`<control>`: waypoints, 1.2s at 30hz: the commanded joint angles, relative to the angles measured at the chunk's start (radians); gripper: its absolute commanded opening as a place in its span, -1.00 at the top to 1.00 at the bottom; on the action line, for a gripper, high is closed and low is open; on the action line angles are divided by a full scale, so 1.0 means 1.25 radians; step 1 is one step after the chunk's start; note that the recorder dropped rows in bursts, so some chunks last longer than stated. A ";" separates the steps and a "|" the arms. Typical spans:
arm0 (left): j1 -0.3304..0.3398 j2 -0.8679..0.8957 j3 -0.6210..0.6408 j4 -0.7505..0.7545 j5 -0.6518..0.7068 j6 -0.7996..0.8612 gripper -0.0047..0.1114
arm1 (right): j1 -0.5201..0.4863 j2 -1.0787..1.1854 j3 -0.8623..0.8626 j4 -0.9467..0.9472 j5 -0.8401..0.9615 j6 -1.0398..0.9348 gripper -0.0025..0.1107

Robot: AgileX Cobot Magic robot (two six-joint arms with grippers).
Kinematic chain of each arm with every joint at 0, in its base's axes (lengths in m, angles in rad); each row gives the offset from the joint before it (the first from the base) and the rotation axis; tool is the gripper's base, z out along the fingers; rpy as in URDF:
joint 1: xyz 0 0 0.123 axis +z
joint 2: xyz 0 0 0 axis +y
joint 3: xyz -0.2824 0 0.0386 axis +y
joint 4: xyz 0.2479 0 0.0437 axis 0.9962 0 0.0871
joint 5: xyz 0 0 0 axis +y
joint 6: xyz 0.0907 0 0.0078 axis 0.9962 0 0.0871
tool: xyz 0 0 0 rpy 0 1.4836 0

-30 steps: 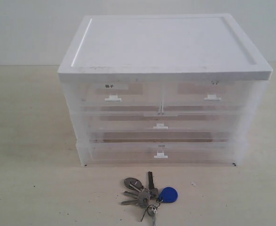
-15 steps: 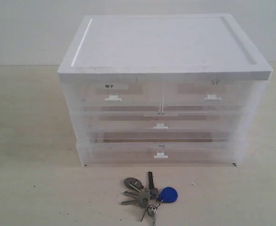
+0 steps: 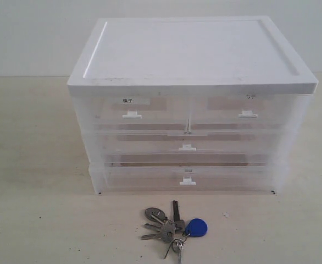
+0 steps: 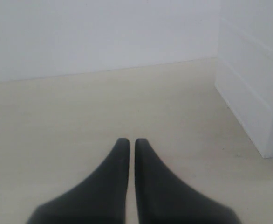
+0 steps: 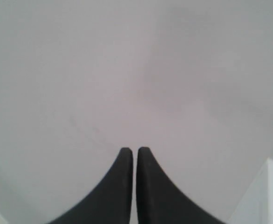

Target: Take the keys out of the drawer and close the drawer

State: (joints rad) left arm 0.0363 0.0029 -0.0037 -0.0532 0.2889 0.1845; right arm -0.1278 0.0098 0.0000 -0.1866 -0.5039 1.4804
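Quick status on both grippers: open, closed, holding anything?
Left gripper: closed, holding nothing.
Right gripper: closed, holding nothing.

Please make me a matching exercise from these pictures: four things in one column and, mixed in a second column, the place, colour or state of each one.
Column one
1. keys
2. fob
3. drawers
4. left gripper

Column two
A. blue
B. fingers together, holding nothing
C. lying on the table, in front of the cabinet
D. all pushed in

Right pairs: 1-C, 2-A, 3-D, 4-B.
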 commanded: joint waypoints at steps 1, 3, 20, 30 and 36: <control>0.002 -0.002 0.003 -0.004 0.001 0.003 0.84 | 0.000 -0.002 0.000 0.043 0.003 -0.464 0.96; 0.002 -0.002 0.003 -0.004 0.001 0.003 0.84 | 0.000 -0.002 0.000 0.029 0.025 -0.623 0.96; 0.002 -0.002 0.003 -0.004 0.001 0.003 0.84 | 0.000 -0.002 0.000 0.086 0.606 -1.238 0.96; 0.002 -0.002 0.003 -0.004 0.001 0.003 0.84 | 0.051 -0.008 0.000 0.100 0.646 -1.252 0.96; 0.002 -0.002 0.003 -0.004 0.001 0.003 0.84 | 0.125 -0.008 0.000 0.100 0.649 -1.267 0.96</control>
State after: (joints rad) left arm 0.0363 0.0029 -0.0037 -0.0532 0.2889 0.1845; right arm 0.0017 0.0078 0.0005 -0.0643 0.3075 -0.0845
